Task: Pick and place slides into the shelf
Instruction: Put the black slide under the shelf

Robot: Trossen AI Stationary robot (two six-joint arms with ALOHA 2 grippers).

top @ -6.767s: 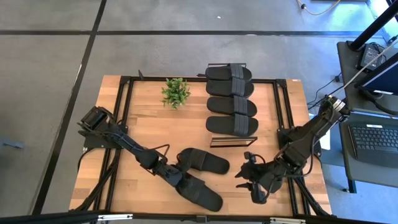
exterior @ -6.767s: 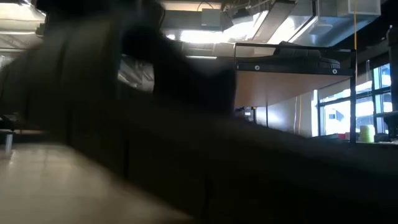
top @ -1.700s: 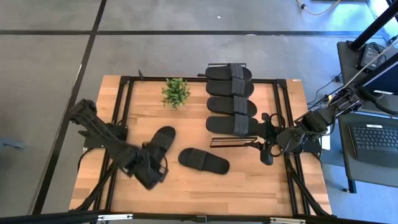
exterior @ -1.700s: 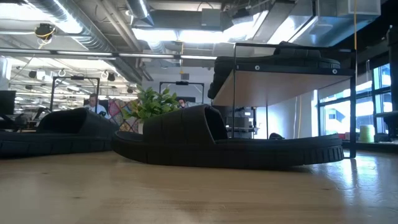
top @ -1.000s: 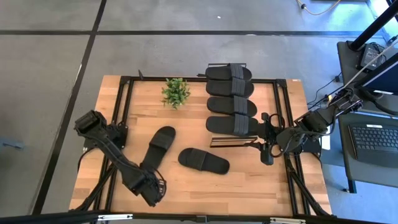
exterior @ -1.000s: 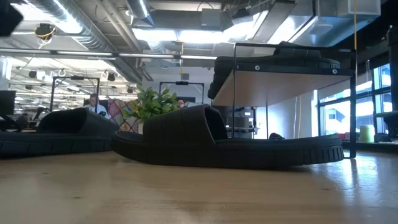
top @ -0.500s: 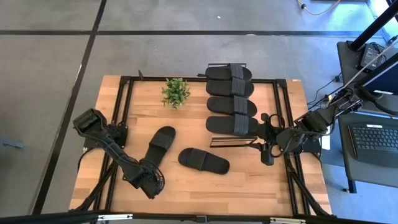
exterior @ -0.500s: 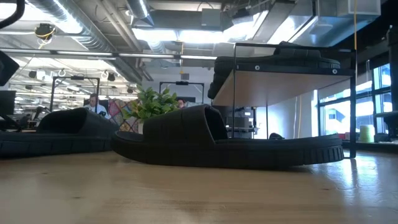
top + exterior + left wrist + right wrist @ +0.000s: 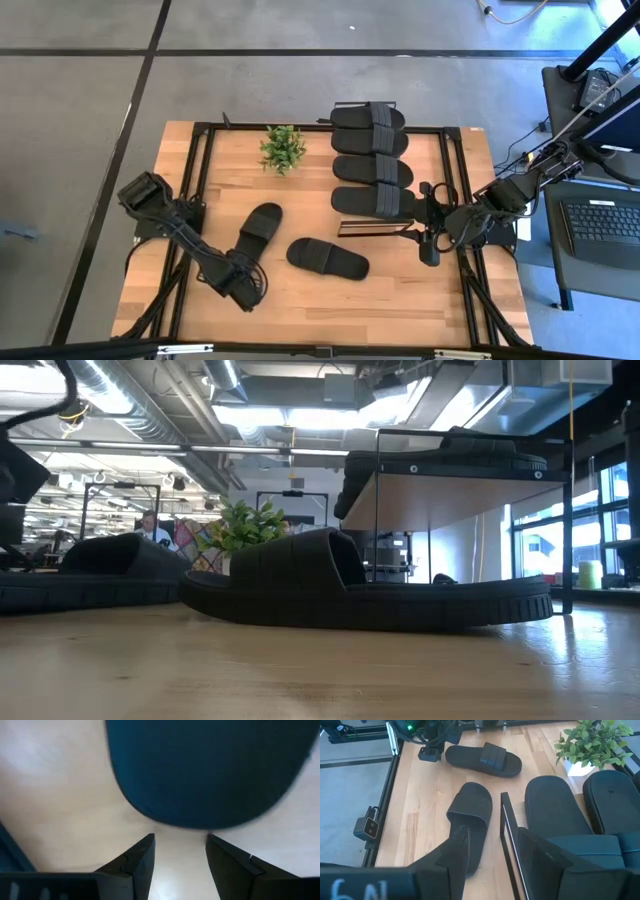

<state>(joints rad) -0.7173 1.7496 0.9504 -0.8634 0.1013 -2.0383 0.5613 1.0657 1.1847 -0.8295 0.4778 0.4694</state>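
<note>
The left arm reaches low across the table's (image 9: 400, 300) near-left part, its left gripper (image 9: 243, 290) hovering just short of the heel of a loose black slide (image 9: 252, 233), fingers (image 9: 137, 865) parted and holding nothing. A second loose slide (image 9: 328, 258) lies beside it toward the middle. Farther right, the right arm stays folded by the shelf's (image 9: 375, 227) end, its right gripper (image 9: 428, 240) open and empty, while four slides (image 9: 370, 160) sit on the shelf top near a small potted plant (image 9: 282, 148).

Even bright overhead light, ceiling glare in low view, left wrist view blurred
</note>
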